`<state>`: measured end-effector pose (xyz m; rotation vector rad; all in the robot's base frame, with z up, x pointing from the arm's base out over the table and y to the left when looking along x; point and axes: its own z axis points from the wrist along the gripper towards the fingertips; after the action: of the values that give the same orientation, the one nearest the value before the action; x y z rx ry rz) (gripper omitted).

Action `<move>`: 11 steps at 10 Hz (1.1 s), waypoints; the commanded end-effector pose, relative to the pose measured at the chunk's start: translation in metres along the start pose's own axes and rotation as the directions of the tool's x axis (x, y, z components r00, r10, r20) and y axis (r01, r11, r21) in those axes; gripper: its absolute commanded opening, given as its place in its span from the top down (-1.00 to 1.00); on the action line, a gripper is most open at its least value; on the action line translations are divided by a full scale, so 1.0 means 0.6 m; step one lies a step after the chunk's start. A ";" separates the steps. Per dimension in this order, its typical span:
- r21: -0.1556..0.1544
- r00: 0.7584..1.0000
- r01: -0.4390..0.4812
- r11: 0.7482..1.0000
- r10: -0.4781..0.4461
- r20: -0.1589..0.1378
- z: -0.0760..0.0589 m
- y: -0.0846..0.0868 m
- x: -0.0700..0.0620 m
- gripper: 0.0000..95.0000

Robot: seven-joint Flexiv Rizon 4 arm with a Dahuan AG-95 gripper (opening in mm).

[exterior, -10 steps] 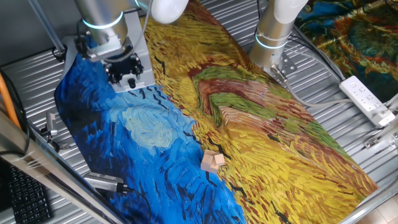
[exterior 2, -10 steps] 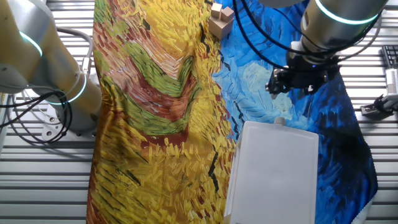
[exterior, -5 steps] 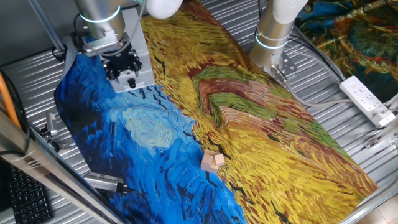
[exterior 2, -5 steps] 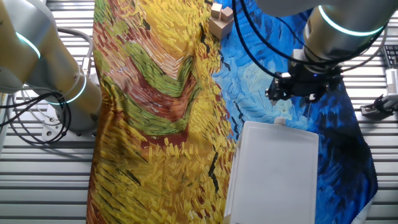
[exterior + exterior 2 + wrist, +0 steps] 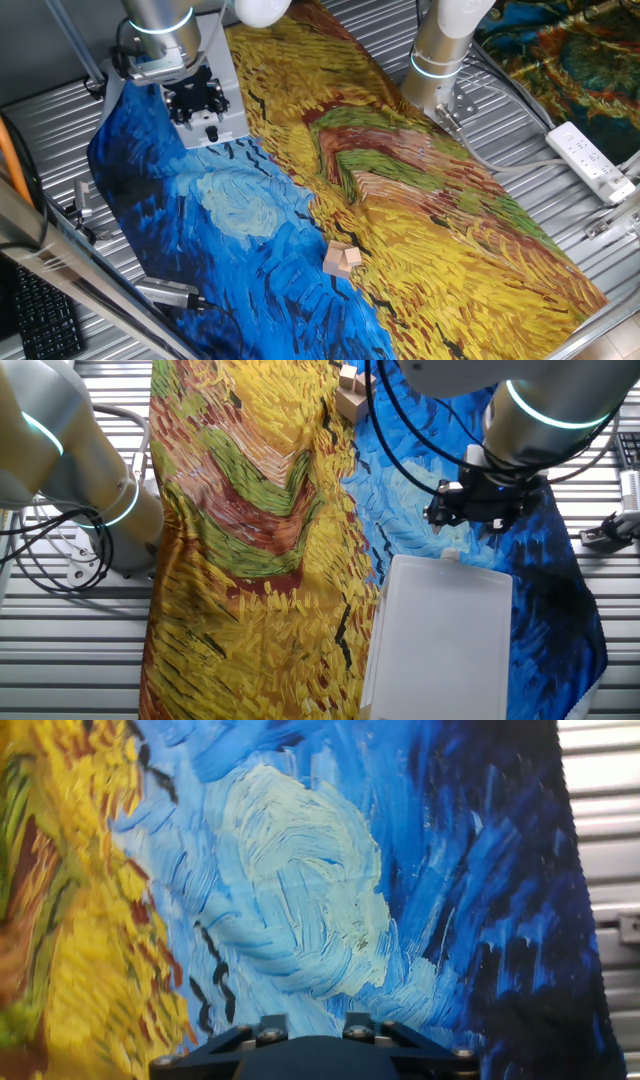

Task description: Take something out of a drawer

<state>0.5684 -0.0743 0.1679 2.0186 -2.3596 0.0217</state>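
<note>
Black two-finger gripper point(image 5: 203, 103): shifted up-frame and slightly leftward in one fixed view, now over the blue painted cloth.
Arm: drawn back with it.

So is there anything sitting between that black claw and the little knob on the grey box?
Nothing visible is in the way. The gripper hangs well above the blue painted cloth, not over the grey drawer unit. The small wooden blocks lie far off on the painted cloth.
</note>
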 end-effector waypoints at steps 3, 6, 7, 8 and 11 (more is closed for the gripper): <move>0.004 1.000 0.007 1.000 -0.007 0.004 0.008 0.014 0.015 -0.20; 0.001 1.000 0.002 1.000 -0.002 0.027 0.012 0.010 0.024 -0.20; 0.000 1.000 0.000 1.000 0.000 0.029 0.013 0.009 0.028 -0.20; -0.001 1.000 -0.002 1.000 0.002 0.025 0.013 0.008 0.030 -0.20; -0.005 1.000 -0.012 1.000 0.012 0.020 0.014 0.008 0.034 -0.20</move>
<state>0.5598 -0.0948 0.1607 2.0114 -2.3805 -0.0025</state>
